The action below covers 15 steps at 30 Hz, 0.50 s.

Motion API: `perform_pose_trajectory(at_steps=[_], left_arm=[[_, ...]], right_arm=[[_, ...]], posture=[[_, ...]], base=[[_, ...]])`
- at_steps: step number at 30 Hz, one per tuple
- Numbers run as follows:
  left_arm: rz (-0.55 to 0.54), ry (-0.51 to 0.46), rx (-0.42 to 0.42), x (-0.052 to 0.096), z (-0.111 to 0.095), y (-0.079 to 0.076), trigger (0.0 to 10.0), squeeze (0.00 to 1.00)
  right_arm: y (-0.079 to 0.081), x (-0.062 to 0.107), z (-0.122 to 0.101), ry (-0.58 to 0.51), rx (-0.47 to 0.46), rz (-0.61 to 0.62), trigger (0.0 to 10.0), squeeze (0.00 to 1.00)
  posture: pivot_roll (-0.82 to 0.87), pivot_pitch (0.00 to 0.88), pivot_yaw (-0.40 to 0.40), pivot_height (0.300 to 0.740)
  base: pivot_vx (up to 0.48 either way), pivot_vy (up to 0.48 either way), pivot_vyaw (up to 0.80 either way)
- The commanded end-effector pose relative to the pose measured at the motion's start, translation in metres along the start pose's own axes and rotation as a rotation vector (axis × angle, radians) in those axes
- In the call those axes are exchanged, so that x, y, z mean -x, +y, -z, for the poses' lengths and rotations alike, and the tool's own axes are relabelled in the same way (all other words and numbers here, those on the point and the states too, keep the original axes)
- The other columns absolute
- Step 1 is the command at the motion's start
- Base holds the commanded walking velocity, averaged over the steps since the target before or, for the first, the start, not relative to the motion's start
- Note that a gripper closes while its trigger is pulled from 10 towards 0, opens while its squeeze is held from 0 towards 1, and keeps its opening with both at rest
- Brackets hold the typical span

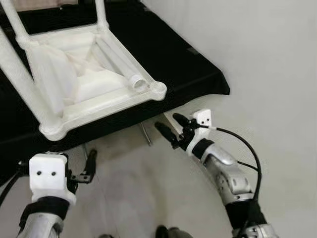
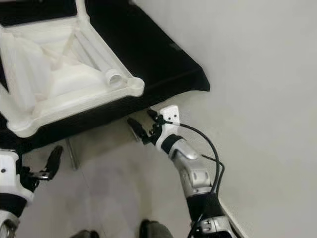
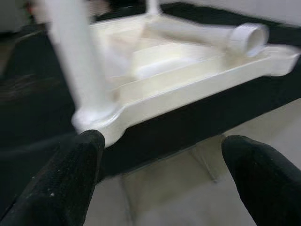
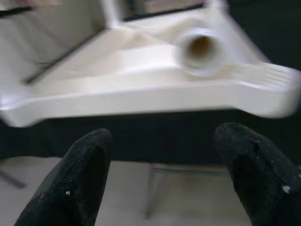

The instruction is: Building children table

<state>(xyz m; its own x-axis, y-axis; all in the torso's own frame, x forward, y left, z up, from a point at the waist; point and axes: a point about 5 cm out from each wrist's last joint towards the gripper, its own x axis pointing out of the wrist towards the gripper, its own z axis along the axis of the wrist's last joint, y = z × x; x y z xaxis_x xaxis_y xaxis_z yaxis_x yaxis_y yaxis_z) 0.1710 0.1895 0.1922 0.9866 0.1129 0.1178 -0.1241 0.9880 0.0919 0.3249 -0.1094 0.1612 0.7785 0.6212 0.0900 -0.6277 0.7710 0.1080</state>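
on black bench point(image 1: 198, 74): upturned white table point(image 1: 94, 94), loose leg point(image 1: 121, 59) inside | left claw point(image 3: 160, 179) spread | right claw point(image 4: 164, 174) spread, short of edge

white table point(image 1: 99, 106), black cloth point(image 1: 193, 74), black fingers point(image 3: 75, 174)

A black-covered table point(image 1: 193, 69) carries the work. Its near edge lies ahead of the right gripper point(image 1: 171, 126) and the left gripper point(image 1: 90, 166), both of which sit short of that edge and apart from it. An upturned white plastic children table point(image 1: 94, 89) rests directly on the black cover, its near corner just beyond the right gripper. A loose white leg tube point(image 1: 121, 62) lies inside the upturned underside. Thin metal legs point(image 1: 146, 134) under the black table stand on a pale floor point(image 1: 129, 188).
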Motion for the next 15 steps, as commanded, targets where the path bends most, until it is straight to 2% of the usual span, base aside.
perform_pose_trajectory(at_steps=[1, 8, 15], left_arm=[[0.014, 0.033, 0.008, 0.0005, 0.0072, 0.0005, 10.0, 0.0], [0.059, 0.036, 0.008, -0.002, 0.0095, -0.0018, 10.0, 0.0], [0.156, 0.046, 0.046, -0.0042, 0.0123, -0.0084, 10.0, 0.0]], right_arm=[[0.0061, -0.0012, 0.0008, 0.01, -0.027, -0.044, 10.0, 0.0], [0.0106, 0.0001, 0.0013, 0.032, -0.067, -0.105, 10.0, 0.0], [0.0139, 0.0034, 0.0004, 0.047, -0.094, -0.134, 10.0, 0.0]], posture=[[-0.1, 0.109, -0.096, 0.74], [-0.09, 0.1, -0.092, 0.74], [-0.09, 0.087, -0.088, 0.74]], base=[[0.0, 0.0, 0.8], [0.0, 0.0, 0.8], [0.0, 0.0, 0.8]])
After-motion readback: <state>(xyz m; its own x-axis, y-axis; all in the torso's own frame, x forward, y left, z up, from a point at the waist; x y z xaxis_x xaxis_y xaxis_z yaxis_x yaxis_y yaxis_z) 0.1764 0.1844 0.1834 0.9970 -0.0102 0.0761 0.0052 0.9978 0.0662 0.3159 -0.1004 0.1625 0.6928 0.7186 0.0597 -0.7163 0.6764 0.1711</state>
